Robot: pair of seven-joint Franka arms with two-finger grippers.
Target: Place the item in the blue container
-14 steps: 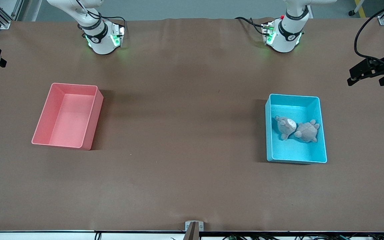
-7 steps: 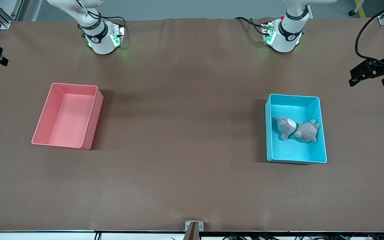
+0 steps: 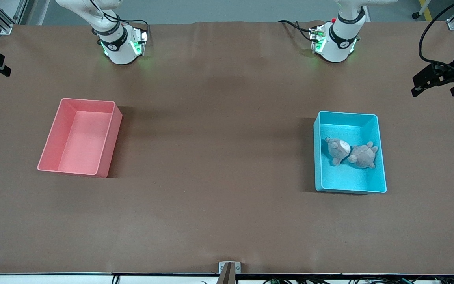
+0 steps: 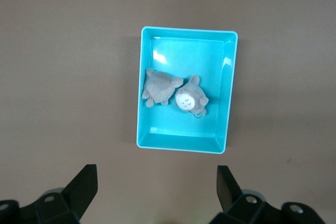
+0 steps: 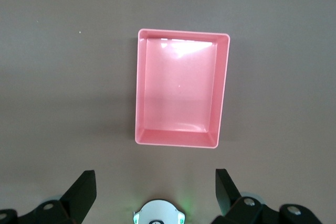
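Starting at the right arm's end of the counter [image 3: 219, 221], you see the right end effector [image 5: 152, 192] high above the brown surface, its two black fingers [image 5: 81, 190] spread wide and holding nothing; in the front view only a dark part of it shows at the edge of the frame. Directly below this end effector, as its wrist view shows, lies the pink bin [image 3: 80, 136], a rectangular open-top container with rounded corners standing flat on the counter, with nothing inside it. Moving toward the left arm's end, you reach the blue container [image 3: 380, 179], a light blue bin of the same shape, also flat on the counter and well apart from the pink bin. Inside it lie two small grey plush toys, touching each other near the middle of its floor: the white-faced plush toy [image 3: 337, 149] lies toward the right arm's end, and the plain grey plush toy [image 3: 364, 155] lies beside it toward the left arm's end. The left end effector [image 4: 157, 192] is raised in the air over the counter's left-arm end, its fingers [image 4: 84, 187] released and wide apart, gripping nothing; the blue container and both toys lie in full sight beneath its wrist camera. Both arms' white bases stand along the counter's edge farthest from the front camera.
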